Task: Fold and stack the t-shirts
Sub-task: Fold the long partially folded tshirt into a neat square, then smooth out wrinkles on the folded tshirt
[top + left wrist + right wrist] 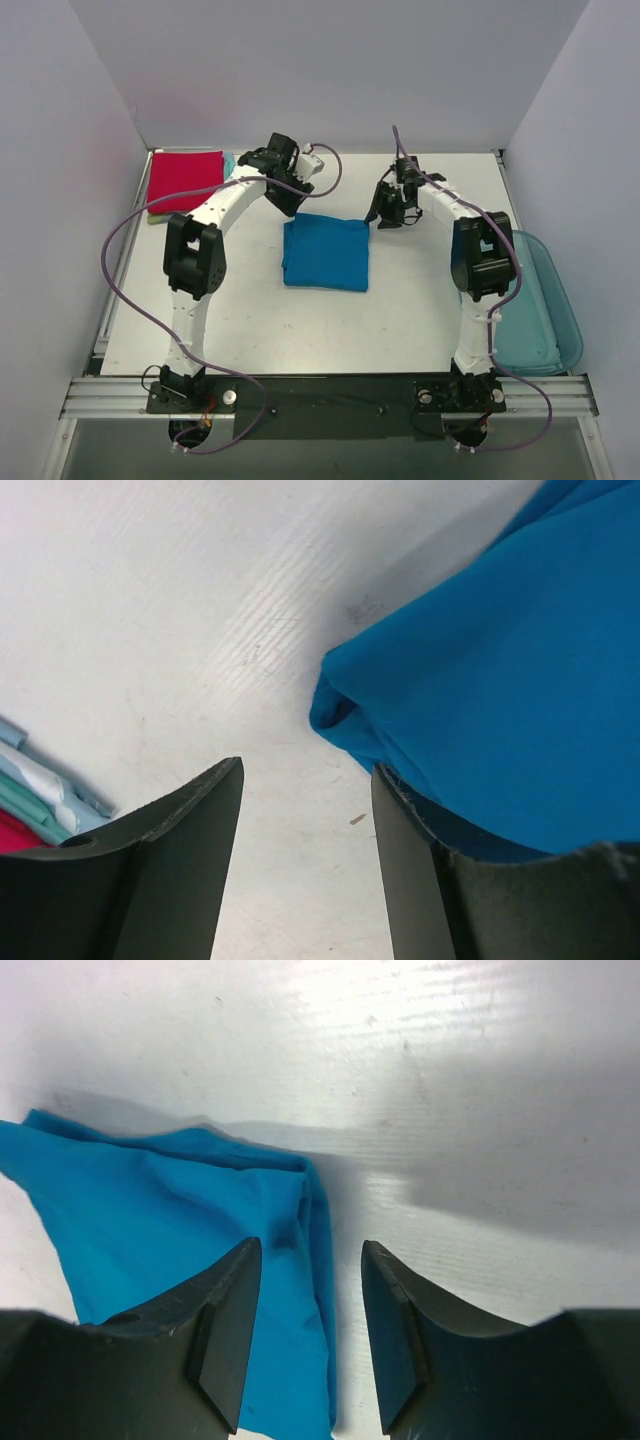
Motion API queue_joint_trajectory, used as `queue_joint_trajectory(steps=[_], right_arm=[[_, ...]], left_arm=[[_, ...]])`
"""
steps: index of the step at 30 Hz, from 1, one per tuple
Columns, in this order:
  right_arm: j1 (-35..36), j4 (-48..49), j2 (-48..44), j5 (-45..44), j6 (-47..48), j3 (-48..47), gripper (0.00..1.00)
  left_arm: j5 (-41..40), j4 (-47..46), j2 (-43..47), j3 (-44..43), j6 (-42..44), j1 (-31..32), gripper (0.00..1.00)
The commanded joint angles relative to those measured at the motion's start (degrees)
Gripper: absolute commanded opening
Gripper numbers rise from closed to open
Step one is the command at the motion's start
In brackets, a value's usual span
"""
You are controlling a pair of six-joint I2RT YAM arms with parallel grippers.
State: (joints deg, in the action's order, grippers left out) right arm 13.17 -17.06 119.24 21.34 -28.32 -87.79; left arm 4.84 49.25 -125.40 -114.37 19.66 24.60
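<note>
A bright blue t-shirt (325,252) lies folded into a square in the middle of the table. A folded red t-shirt (184,179) lies at the far left, on top of light teal cloth (229,162). My left gripper (291,203) is open and empty over the blue shirt's far left corner (480,700). My right gripper (381,216) is open and empty over its far right corner (200,1220). In the left wrist view the teal and red stack edge (35,800) shows at the lower left.
A translucent blue plastic bin (535,310) stands at the table's right edge beside the right arm. White walls close in the table at the back and both sides. Purple cables loop off both arms.
</note>
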Motion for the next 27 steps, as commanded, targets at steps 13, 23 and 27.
queue_joint_trajectory(steps=[13,23,27], right_arm=[[0.8,-3.0,-0.9,4.3,2.7,-3.2,0.43],[0.5,-2.7,5.1,7.3,0.1,-6.6,0.40],[0.5,-2.4,6.0,8.4,-0.2,-7.6,0.30]], left_arm=[[14.4,-17.9,1.3,6.9,-3.4,-2.2,0.69],[14.3,-17.6,-2.6,6.6,0.6,-2.5,0.68],[15.1,-16.2,-4.1,5.8,2.4,-2.7,0.59]])
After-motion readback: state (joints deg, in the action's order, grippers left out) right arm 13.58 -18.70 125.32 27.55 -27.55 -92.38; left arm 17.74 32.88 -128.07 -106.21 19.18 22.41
